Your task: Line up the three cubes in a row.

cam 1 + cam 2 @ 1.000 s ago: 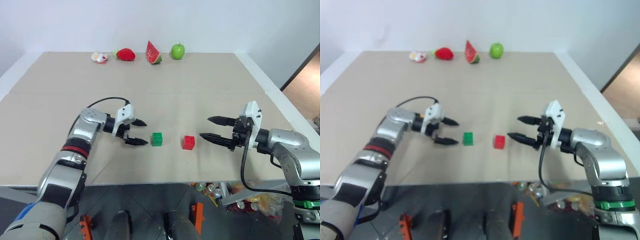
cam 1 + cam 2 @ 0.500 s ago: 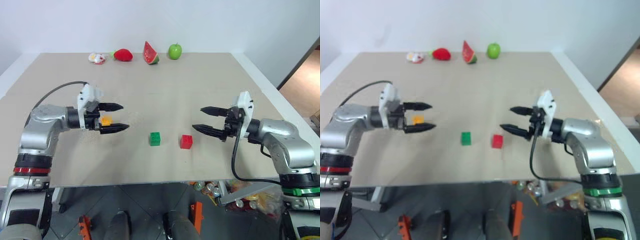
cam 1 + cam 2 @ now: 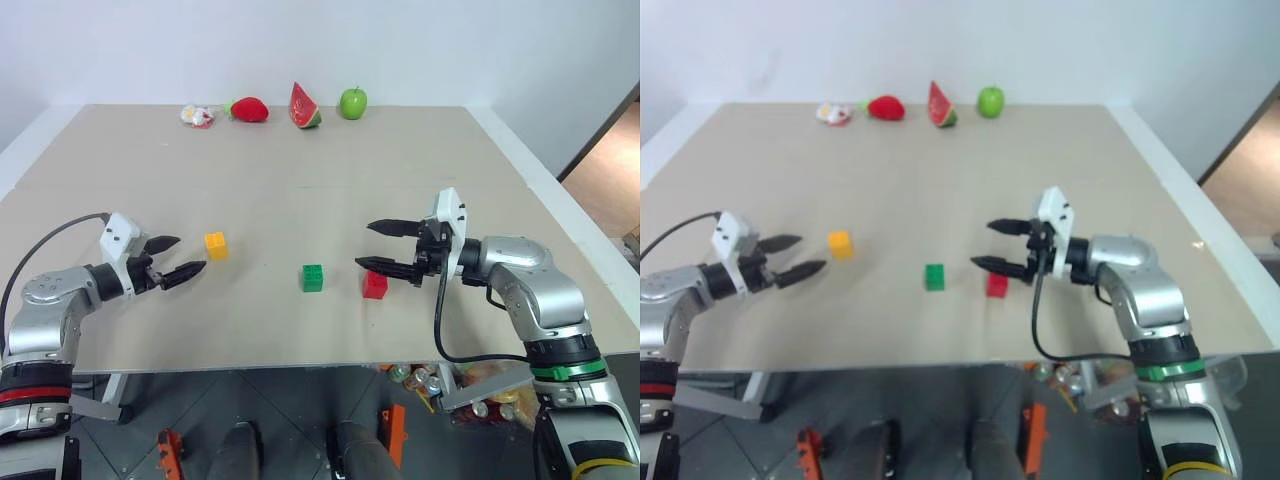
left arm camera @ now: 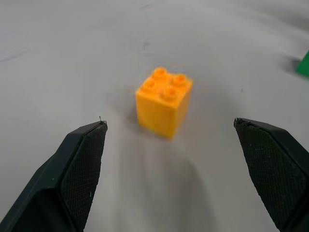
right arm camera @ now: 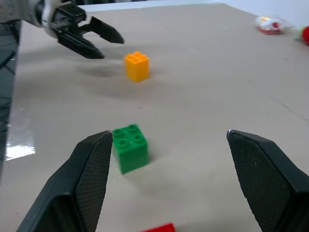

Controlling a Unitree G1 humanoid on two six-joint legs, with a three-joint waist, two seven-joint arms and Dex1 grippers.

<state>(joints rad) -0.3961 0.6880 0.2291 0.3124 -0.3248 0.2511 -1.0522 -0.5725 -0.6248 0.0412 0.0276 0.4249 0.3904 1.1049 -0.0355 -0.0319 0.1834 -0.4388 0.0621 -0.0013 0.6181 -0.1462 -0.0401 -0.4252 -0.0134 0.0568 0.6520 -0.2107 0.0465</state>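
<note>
A tan tabletop (image 3: 330, 170) fills most of the head view. Three cubes sit in the lower middle of it. The yellow cube (image 3: 215, 244) is at the left. The green cube (image 3: 313, 278) is in the middle, a bit lower in the frame. The red cube (image 3: 375, 285) is just beside the green one, on its right. The yellow cube sits well apart from the other two, so they do not make a neat row.

The left claw (image 3: 175, 259) is at the lower left of the frame, near the yellow cube but not touching it. Its fingers are spread wide and hold nothing. The right claw (image 3: 378, 246) is right of the middle. Its fingers are spread wide too, and they are empty. Its lower finger tip is just above the red cube; I cannot tell if it touches.

Far back, along the top edge of the tabletop, sit a small wrapped thing (image 3: 199, 116), a strawberry (image 3: 250, 109), a watermelon slice (image 3: 304, 105) and a green apple (image 3: 354, 102). They are well away from the cubes.

There is lots of bare tabletop between the cubes and the toys, and nothing lies between the cubes. The near edge of the tabletop is close below the green and red cubes.
</note>
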